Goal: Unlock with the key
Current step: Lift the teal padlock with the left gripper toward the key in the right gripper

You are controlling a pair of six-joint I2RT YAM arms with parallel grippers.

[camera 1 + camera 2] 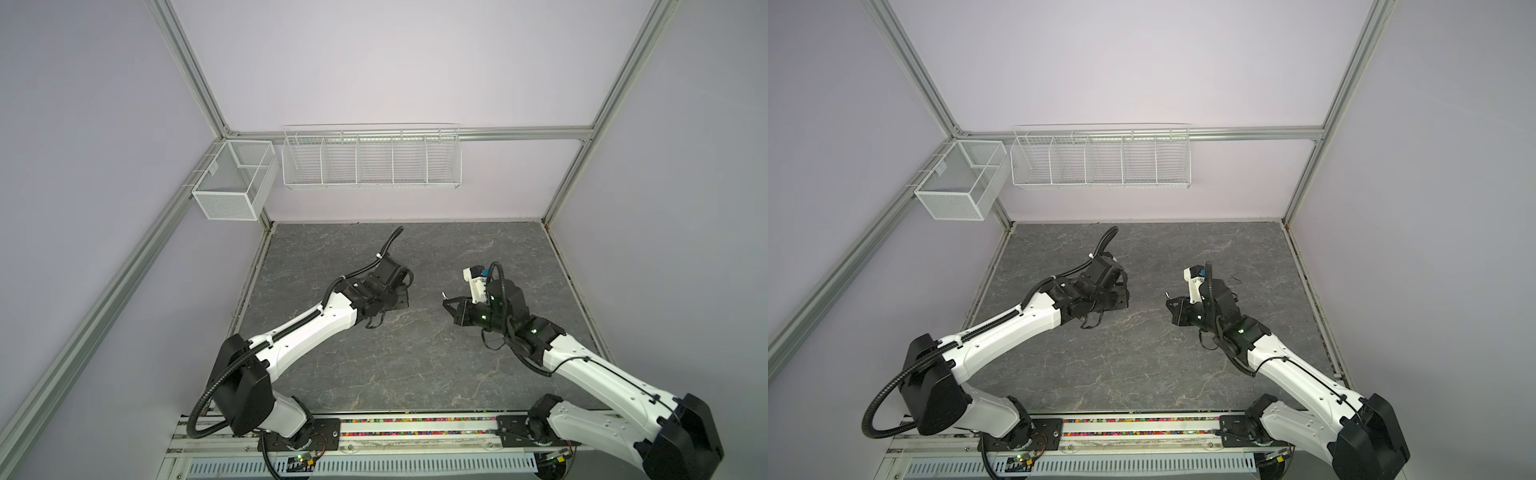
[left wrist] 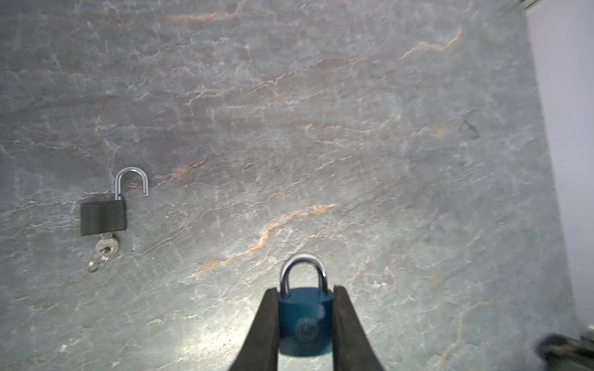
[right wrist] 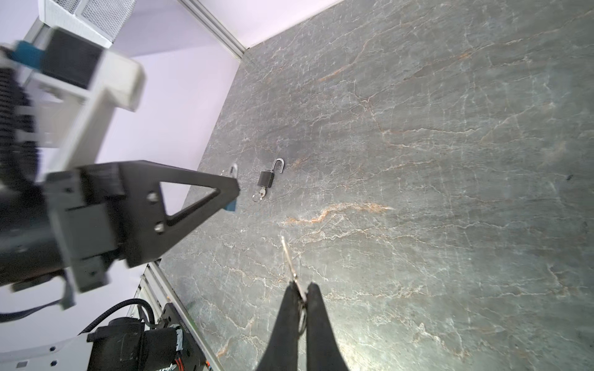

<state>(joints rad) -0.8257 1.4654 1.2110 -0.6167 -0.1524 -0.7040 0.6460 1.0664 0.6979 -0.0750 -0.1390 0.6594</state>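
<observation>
Clamping the blue padlock (image 2: pixel 305 321) in my left gripper (image 2: pixel 305 289) and pinching the silver key (image 3: pixel 288 253) by its head in the closed right gripper (image 3: pixel 302 285), well apart, I fear the thinly held key could pivot and miss a keyhole I cannot see.

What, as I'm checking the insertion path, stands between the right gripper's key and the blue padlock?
Nothing visible: bare table shows between the key and the blue padlock. The left gripper clamps only its flanks; the keyhole isn't visible.

No readable text, round emblem (image 2: pixel 306 328) on blue padlock (image 2: pixel 305 305) blurred
</observation>
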